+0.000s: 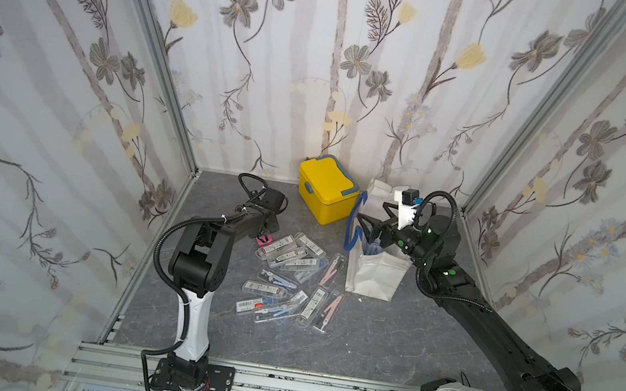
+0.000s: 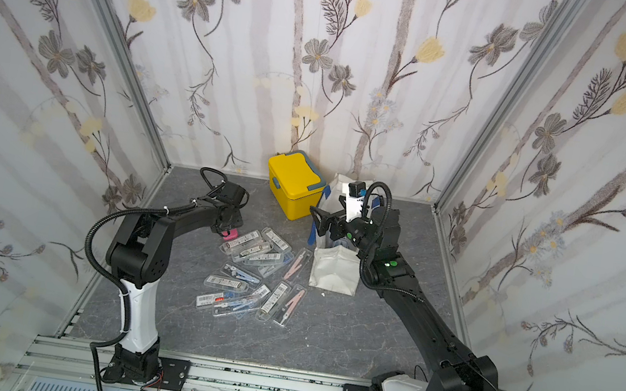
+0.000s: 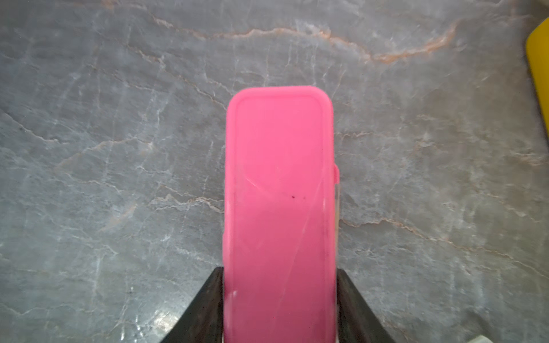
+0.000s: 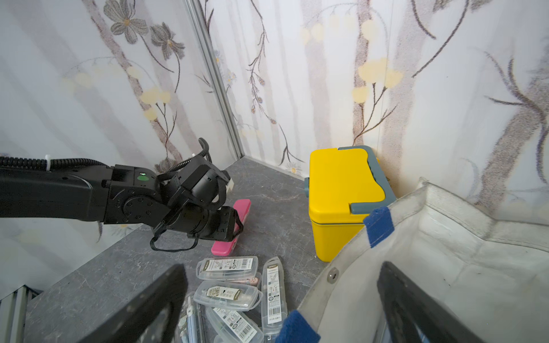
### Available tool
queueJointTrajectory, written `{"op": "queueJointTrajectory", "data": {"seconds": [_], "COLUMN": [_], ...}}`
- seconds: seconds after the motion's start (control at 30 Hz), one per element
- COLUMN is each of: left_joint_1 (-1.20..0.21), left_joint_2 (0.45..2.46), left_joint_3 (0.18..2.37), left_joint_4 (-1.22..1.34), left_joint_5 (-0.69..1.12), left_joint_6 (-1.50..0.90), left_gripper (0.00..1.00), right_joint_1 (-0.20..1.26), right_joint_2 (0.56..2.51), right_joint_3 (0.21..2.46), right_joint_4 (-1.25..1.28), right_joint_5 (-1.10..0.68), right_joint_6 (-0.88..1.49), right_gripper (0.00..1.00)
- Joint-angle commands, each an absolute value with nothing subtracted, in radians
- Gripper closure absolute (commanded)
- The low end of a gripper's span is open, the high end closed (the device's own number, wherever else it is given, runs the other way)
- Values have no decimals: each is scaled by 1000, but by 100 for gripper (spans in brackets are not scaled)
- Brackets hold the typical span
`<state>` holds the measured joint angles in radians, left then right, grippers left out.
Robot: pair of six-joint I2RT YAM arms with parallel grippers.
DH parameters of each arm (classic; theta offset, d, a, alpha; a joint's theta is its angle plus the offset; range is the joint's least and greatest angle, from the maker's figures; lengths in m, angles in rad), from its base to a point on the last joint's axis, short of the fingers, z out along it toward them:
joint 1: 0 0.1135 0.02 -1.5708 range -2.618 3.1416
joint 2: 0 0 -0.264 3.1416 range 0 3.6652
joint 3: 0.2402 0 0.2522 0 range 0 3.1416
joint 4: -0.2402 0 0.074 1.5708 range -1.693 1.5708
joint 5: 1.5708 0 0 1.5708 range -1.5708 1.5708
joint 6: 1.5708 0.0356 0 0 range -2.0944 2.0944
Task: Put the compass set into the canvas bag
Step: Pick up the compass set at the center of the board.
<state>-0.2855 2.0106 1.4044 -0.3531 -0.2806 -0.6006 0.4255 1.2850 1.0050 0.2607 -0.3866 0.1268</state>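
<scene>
**Grip status: left on pink case, right spread at bag rim**

Rail (image 1: 274, 384) ran along the near edge with both arm bases bolted to it. Past it was the grey marble-look table (image 1: 386, 342).

Mid-table sat a loose pile of clear compass-set cases (image 1: 290, 281), overlapping, with a few pink compasses visible inside. Labels were white with barcodes, one with a red patch (image 1: 255, 303). The print was too small to read.

Left arm: upper link rose from the base, elbow bent, forearm reached toward the back wall, wrist pitched down. Left gripper (image 3: 279, 270) was clamped on the pink case (image 3: 279, 193), one black finger pressed on each long side, the case sticking out ahead of them. In both top views the case (image 1: 266, 239) sat just past the pile's far-left corner, well apart from the bag. Couldn't tell if it was off the table.

Right arm stretched long and diagonal from its base to the canvas bag (image 1: 375, 275), which stood upright to the right of the pile, mouth up. Right gripper (image 4: 282, 268) had its jaws spread wide and held nothing. One finger was on the inner side of the rim, the other outside over the pile, with the blue strap (image 4: 378, 225) between. A metal snap (image 4: 332, 274) showed on the rim.

Yellow box (image 1: 327, 190), lid shut, grey-blue handle, stood just beside the bag's far-left corner, near the floral back wall.
</scene>
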Motion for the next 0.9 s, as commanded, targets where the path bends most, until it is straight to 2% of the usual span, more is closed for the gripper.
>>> {"op": "queueJointTrajectory", "data": {"seconds": [0.0,0.37,0.57,0.87], "left_joint_1": [-291,-332,-360,-382], "left_joint_2": [1970,1833,1707,1578], "left_joint_3": [1396,1309,1129,987], "left_joint_4": [-298,-156,64,256], "left_joint_5": [-324,-278,-150,100], "left_joint_6": [-566,-474,-429,-365], "left_gripper": [52,52,52,52], "right_joint_1": [460,509,508,518], "right_joint_2": [1306,1429,1541,1740], "right_joint_3": [1040,1187,1320,1552], "right_joint_4": [240,137,95,11], "right_joint_5": [-347,-287,-342,-425], "right_joint_6": [98,187,261,339], "right_gripper": [0,2,6,12]}}
